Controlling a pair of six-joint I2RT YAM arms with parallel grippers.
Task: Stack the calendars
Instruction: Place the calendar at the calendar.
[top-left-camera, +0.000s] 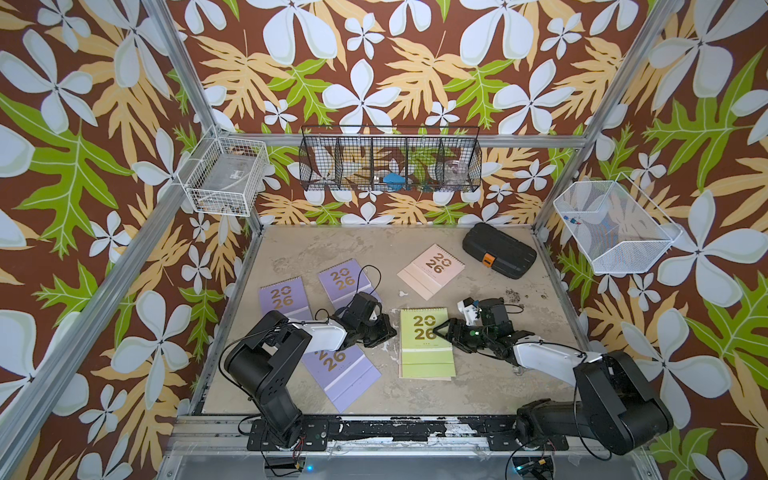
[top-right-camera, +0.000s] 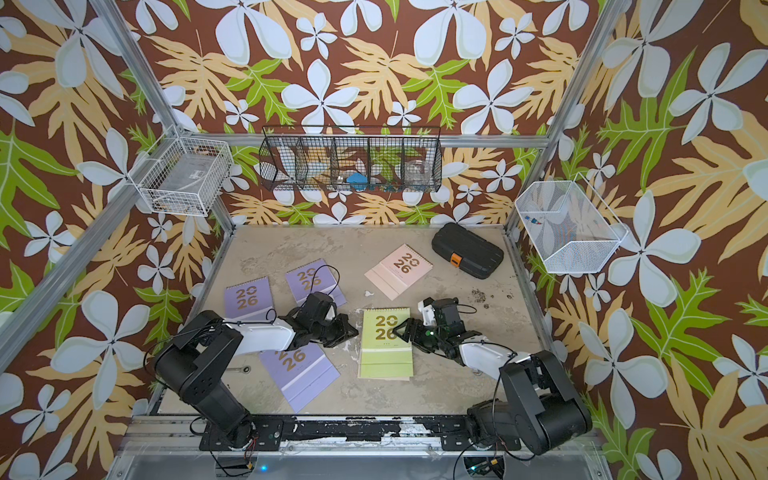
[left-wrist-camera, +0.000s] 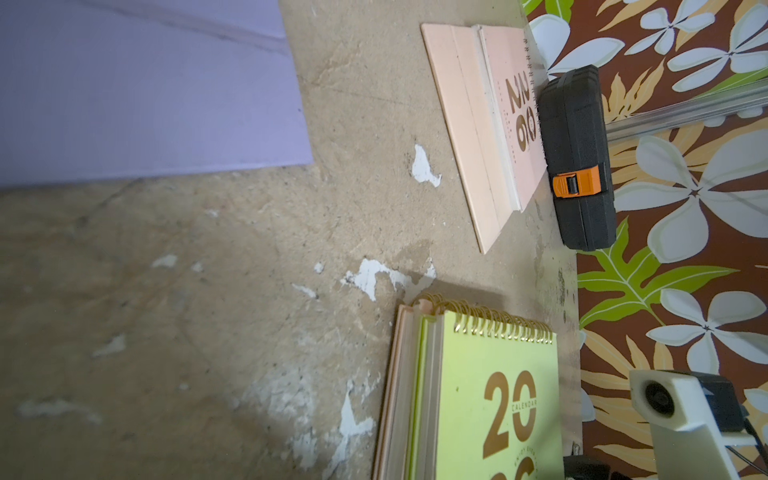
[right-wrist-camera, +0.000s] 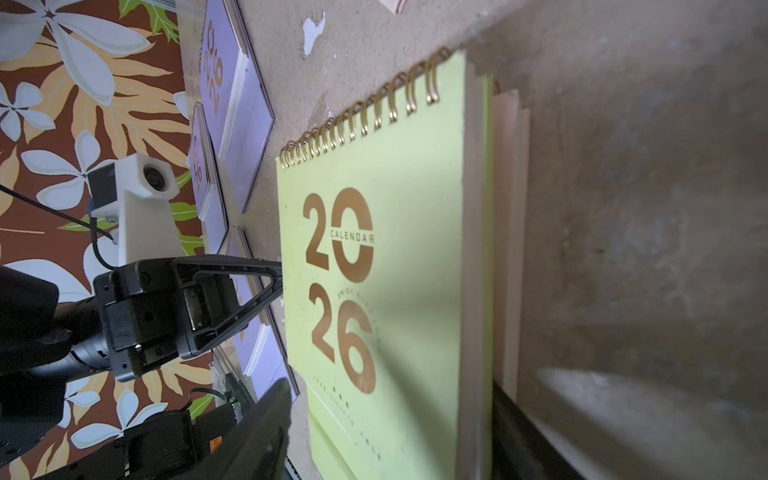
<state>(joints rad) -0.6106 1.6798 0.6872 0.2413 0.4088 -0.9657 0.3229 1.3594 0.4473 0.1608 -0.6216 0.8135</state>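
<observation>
At the far left of the bench (top-left-camera: 490, 386) a lilac calendar (top-left-camera: 282, 297) lies flat, cover up. Just beside it a second lilac calendar (top-left-camera: 340, 278) has its near corner hidden under the left arm (top-left-camera: 320, 334), and a third lilac calendar (top-left-camera: 353, 376), nearer the front edge, has its top under that same arm. A low sweep of that arm could drag or skew any of the three, thin and loose as they are. The left gripper (right-wrist-camera: 277, 276) has its jaws pressed together and empty, the tip just beside the left edge of the green calendar (top-left-camera: 426, 349). That calendar lies mid-bench on a pale pink calendar (right-wrist-camera: 510, 187), and the two are not quite square: a pink margin shows along one side. A push from the closed tip would likely slide the green one further off rather than true the pile, and the gold spiral wire (right-wrist-camera: 365, 112) could snag a finger. The right gripper (top-left-camera: 439, 331) hangs over the green calendar's right edge with jaws spread and nothing between them; on rising, a finger might catch the cover and lift it. Further back, a second pale pink calendar (top-left-camera: 431, 270) lies apart, near the black case (top-left-camera: 498, 255). Reaching for it risks knocking the case, and its flat cover offers little edge to pinch.
</observation>
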